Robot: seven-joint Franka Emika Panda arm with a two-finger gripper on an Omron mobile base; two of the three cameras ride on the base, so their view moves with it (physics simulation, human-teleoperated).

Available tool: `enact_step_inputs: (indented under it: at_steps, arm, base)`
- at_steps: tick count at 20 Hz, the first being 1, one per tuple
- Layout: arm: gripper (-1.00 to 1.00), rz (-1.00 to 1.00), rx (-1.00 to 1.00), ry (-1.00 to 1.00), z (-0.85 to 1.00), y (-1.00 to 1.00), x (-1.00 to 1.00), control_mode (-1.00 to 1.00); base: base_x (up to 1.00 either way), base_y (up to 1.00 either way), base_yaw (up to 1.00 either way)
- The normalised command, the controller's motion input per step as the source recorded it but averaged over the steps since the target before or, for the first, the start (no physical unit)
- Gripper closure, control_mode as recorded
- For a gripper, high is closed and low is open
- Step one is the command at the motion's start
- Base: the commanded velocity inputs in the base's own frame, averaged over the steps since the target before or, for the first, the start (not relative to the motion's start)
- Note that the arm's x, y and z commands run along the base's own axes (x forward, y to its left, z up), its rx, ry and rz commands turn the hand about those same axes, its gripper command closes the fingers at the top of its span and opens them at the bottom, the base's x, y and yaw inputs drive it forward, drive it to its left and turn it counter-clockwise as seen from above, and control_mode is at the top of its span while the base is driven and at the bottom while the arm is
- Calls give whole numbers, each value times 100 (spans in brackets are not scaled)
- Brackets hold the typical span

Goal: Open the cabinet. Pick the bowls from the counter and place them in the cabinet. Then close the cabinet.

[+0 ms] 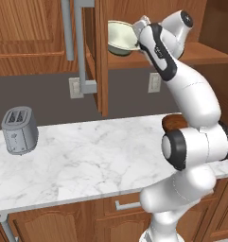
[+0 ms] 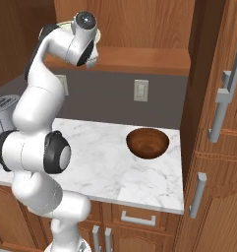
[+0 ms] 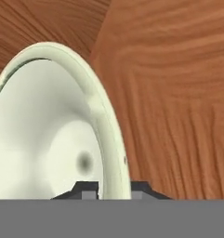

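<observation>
Kitchen, white marble counter point(image 1: 87, 156) | toaster point(image 1: 19, 130) on its left end | brown bowl point(image 2: 147, 142) on counter, right side, near wall | cabinet point(image 1: 102, 56) doors open | cream bowl point(image 1: 122, 37) tilted on shelf point(image 2: 139, 59) | gripper point(image 3: 112, 188) fingers straddle its rim, pinching it.

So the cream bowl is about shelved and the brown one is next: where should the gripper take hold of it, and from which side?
Probably the rim of the dark brown bowl, from straight above. It sits upright and open on the marble counter, so one finger can go inside the wall and one outside. Its near rim looks easiest, since the tall cabinet's side wall stands close on its right.
</observation>
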Motion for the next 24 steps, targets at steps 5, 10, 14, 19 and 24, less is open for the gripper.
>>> enact_step_inputs:
  at_steps: [5,10,14,19,24]
  arm:
    - [-100,0,0,4,14,5,10,-100]
    - [-100,0,1,0,36,-7,-1,-100]
    - [-100,0,4,-2,29,-27,-24,-100]
    - [-100,-3,8,-9,2,-33,-93,-100]
    - [-100,-9,5,-8,0,-22,-100,-100]
  base:
    - [0,0,0]
    - [0,0,0]
    - [0,0,0]
    - [0,0,0]
    - [0,0,0]
